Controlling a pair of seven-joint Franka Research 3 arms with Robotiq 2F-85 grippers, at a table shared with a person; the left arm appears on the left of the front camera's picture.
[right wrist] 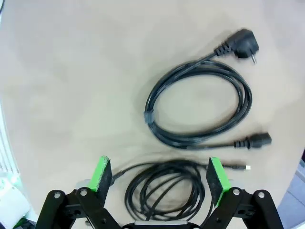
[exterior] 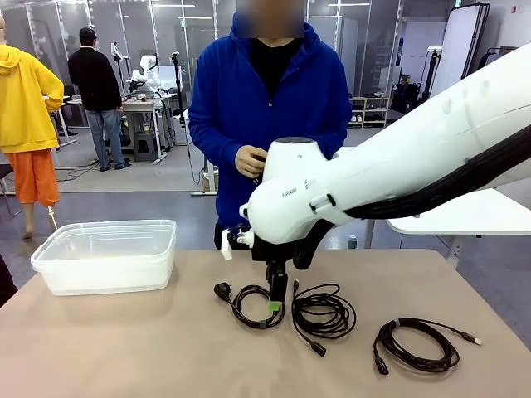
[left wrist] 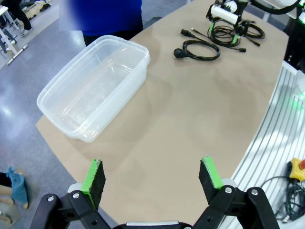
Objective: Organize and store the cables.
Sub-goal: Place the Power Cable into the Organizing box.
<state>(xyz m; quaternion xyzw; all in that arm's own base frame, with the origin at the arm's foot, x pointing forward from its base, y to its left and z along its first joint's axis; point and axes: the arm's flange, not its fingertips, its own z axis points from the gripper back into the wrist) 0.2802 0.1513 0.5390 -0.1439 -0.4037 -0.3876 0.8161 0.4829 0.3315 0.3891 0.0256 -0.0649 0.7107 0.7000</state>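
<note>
Three coiled thin black cables lie on the tan tabletop, none in the clear plastic tub yet; right claw spread over one, left claw spread too

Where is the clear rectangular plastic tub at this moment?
In the front view, the clear rectangular plastic tub stands on the table's left side, near the far edge, apart from the black coiled power cable to its right.

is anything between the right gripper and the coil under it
Nothing visible: the open right gripper hangs over the thin coil with bare air between. The power cord coil lies beside it.
</note>
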